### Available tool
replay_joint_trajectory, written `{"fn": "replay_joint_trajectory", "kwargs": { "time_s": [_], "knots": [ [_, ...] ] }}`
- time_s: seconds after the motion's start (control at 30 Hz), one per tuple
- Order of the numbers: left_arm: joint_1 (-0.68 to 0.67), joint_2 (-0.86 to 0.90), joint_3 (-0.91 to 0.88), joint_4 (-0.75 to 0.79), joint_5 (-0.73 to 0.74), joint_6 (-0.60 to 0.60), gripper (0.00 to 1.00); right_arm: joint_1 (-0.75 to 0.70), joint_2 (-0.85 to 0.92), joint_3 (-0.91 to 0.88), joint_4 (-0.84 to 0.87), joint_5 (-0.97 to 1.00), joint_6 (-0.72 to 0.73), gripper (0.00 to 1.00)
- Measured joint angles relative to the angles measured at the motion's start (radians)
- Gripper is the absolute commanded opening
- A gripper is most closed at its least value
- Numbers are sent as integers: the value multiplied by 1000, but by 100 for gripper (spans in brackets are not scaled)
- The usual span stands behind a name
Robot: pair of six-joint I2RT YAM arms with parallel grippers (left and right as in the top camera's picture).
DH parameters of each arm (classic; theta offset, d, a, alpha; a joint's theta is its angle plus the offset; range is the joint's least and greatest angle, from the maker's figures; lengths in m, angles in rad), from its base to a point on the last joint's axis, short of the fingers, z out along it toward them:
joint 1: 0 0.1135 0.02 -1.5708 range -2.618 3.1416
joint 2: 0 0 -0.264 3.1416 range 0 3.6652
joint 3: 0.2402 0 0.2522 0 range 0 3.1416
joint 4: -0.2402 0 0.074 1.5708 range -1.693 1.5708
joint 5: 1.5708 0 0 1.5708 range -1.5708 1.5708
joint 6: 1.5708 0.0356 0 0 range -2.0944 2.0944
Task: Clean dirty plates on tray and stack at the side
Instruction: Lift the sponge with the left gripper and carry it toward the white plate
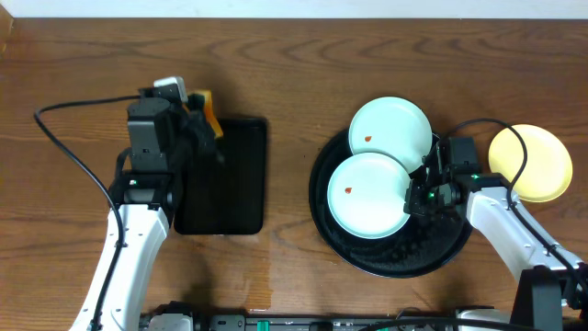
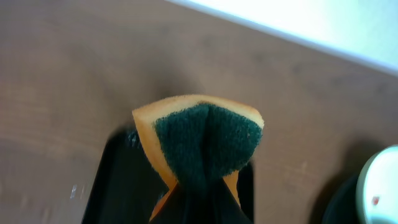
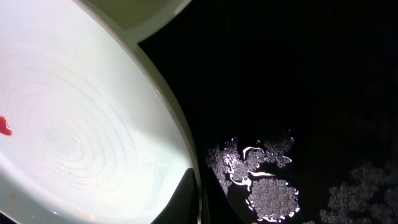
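Tabletop [image 1: 294, 74]: mint plates [image 1: 370, 194] flat, face-up on tray [image 1: 395, 262]

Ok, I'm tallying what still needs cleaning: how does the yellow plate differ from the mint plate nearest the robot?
The yellow plate lies on the table, right of the tray; the near mint plate lies in the tray. The near mint plate bears a red spot; the yellow plate shows none. Both are round and glossy.

On tray [image 1: 390, 262]: far plate [image 1: 390, 129], near plate [image 1: 367, 195]; 3rd plate [image 1: 537, 164] right; rectangular tray [image 1: 230, 175] left.
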Motion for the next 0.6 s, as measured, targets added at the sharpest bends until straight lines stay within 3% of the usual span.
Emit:
{"fn": "replay_joint_trajectory", "kwargs": {
  "time_s": [0.23,0.6],
  "knots": [
    [0,71,2,-216,0,-6,7,0,0,0,-2,0,0,1],
    [0,195,2,-230,11,-47,8,0,0,0,-2,0,0,1]
  ]
}}
